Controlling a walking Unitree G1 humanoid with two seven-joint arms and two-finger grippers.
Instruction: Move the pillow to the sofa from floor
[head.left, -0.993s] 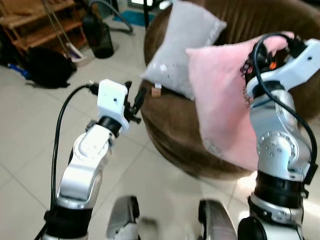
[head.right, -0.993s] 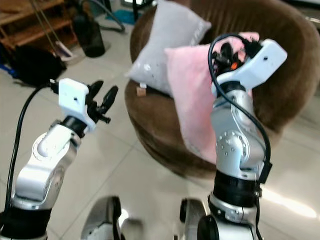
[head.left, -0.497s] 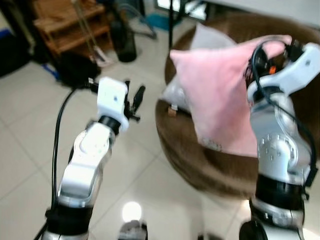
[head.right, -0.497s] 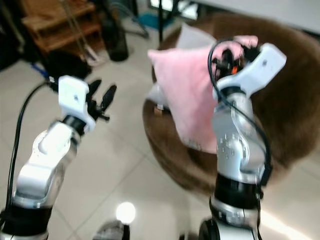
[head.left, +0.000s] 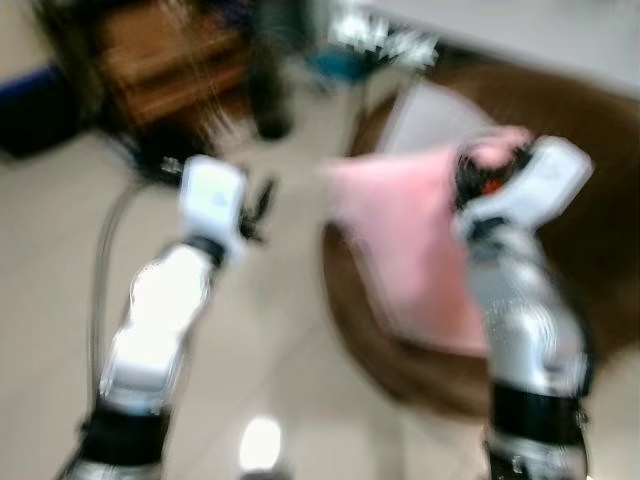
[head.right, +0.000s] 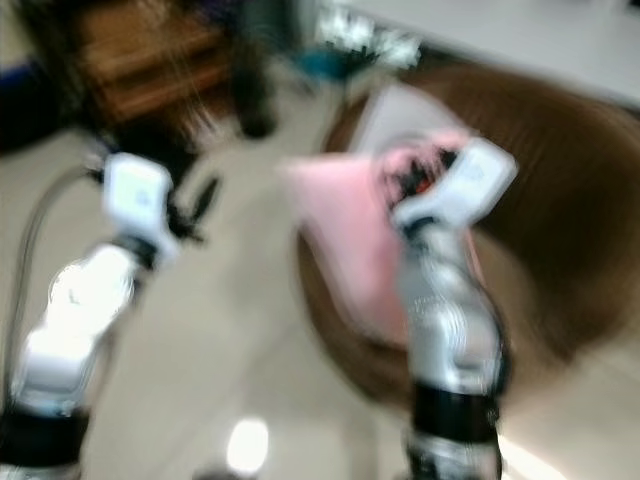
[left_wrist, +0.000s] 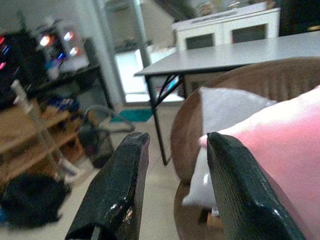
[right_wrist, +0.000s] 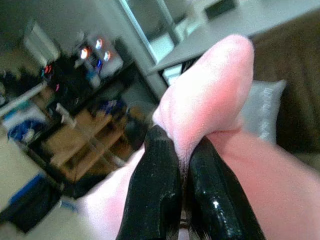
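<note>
The soft pink pillow (right_wrist: 215, 100) hangs bunched in the right claw (right_wrist: 182, 187), clenched on its corner above the round brown ribbed sofa (head.left: 600, 230), while the left claw (left_wrist: 172, 195) stays parted, holding nothing.

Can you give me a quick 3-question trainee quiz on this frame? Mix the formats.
1. True or false: the right gripper is shut on a corner of the pink pillow.
2. What is between the fingers of the left gripper? A) the grey pillow B) nothing C) a cable
3. Fill in: a grey pillow already rests on the round ____ sofa.

Key
1. True: the wrist view shows pink fabric pinched between the two black fingers.
2. B: the left gripper is open and raised over the floor beside the sofa.
3. Brown.
</note>
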